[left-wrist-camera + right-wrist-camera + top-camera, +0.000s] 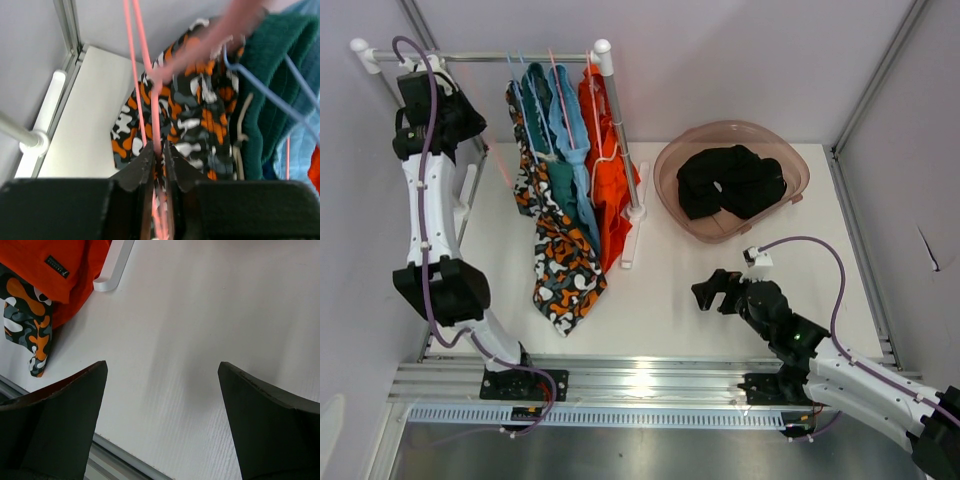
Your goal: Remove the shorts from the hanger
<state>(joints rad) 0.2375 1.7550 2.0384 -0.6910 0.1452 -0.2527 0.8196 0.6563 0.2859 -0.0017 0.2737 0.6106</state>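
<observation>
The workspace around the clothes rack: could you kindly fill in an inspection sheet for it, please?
Surface: white table, no spills seen.
Job's things: patterned shorts, teal shorts, light blue shorts and orange shorts hang on the rack; black shorts lie in the tub.
Clutter: nothing seen.
Grippers: left gripper raised by the rack, closed on the wire of the pink hanger; right gripper wide open over the table, holding nothing.
Cables: left arm's cable and right arm's cable, both purple, run along the arms.
Surroundings: grey walls, metal frame at the near edge.
</observation>
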